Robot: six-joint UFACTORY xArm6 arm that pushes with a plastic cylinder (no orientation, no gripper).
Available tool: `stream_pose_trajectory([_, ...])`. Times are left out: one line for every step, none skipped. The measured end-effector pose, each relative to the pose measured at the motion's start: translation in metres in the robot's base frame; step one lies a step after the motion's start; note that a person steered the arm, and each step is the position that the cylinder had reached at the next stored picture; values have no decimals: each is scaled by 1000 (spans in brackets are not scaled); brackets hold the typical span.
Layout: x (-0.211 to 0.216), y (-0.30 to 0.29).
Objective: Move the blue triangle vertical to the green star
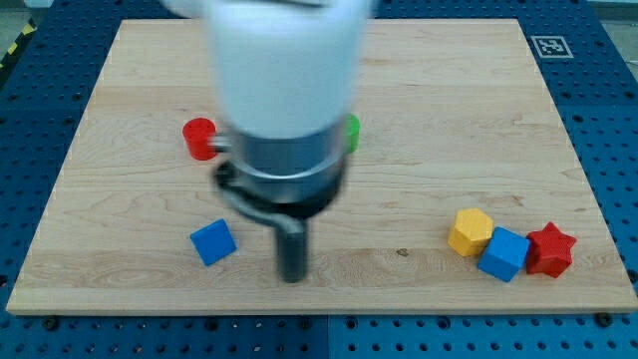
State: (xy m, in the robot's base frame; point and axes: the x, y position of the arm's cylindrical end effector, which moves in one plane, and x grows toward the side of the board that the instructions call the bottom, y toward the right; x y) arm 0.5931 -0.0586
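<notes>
The one camera looks down on a pale wooden bench [449,120] lying on a blue perforated surface [618,130]. The arm [284,90], a blurred white and grey cylinder, fills the upper middle of the view and ends in a dark rod. There is no claw on this arm, so nothing is clenched or released; my tip [291,277] rests on bare wood near the view's bottom, touching no block.

Just to the view's left of my tip lies a blue block [213,242]; it looks square-ish here, and its exact shape is hard to tell. Further up and to the left, a red block [199,138] shows, partly hidden by the arm. A sliver of a green block [352,132] peeks out at the arm's right edge; its shape cannot be made out.

Well apart, at the view's lower right, a yellow block [471,231], a second blue block [504,254] and a red star [550,249] sit in a touching row.
</notes>
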Motion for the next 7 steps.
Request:
stream_pose_trajectory([2,-73])
stream_pose_trajectory([2,-130])
stream_pose_trajectory([1,-132])
stream_pose_trajectory([-17,-112])
stream_pose_trajectory([-25,-81])
stream_pose_trajectory([-25,-49])
stream_pose_trajectory([-36,-15])
